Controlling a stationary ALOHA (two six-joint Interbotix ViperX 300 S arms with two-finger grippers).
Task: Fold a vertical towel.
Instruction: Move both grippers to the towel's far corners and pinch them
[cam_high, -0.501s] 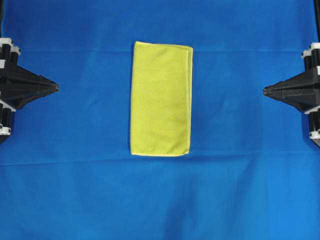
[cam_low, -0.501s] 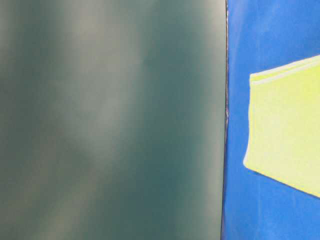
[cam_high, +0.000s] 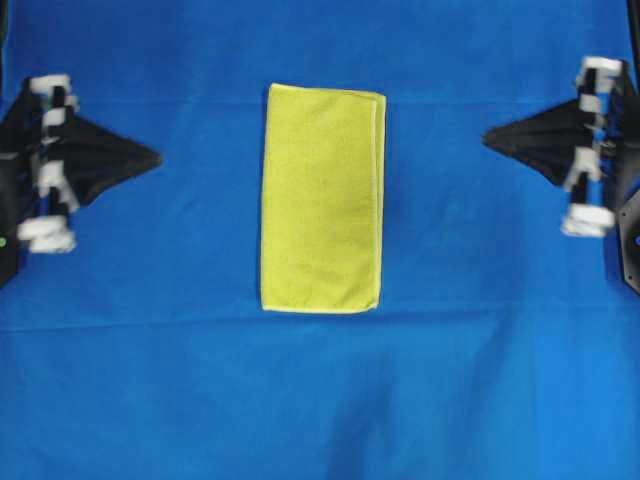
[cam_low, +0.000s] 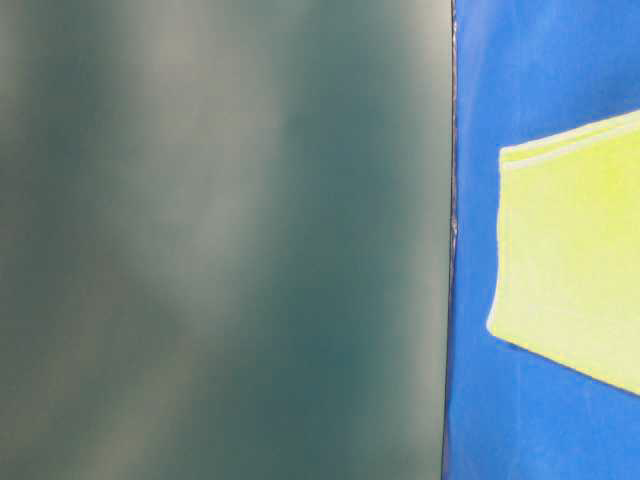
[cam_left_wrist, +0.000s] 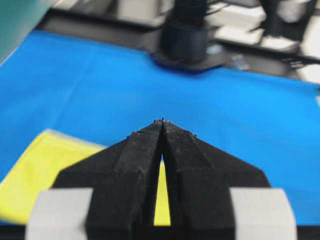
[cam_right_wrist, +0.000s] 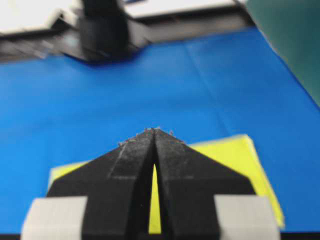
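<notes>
At the centre of the blue-covered surface (cam_high: 320, 400), the towel (cam_high: 322, 198) lies flat with its long axis running top to bottom, midway between the left hand (cam_high: 155, 158) and right hand (cam_high: 490, 138), both closed, empty and about equally distant.

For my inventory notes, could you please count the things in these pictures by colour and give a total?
Yellow-green: 1, the towel
Blue: 1, the table cloth
Black: 2, the left gripper and the right gripper, both shut and apart from the towel
Total: 4
</notes>
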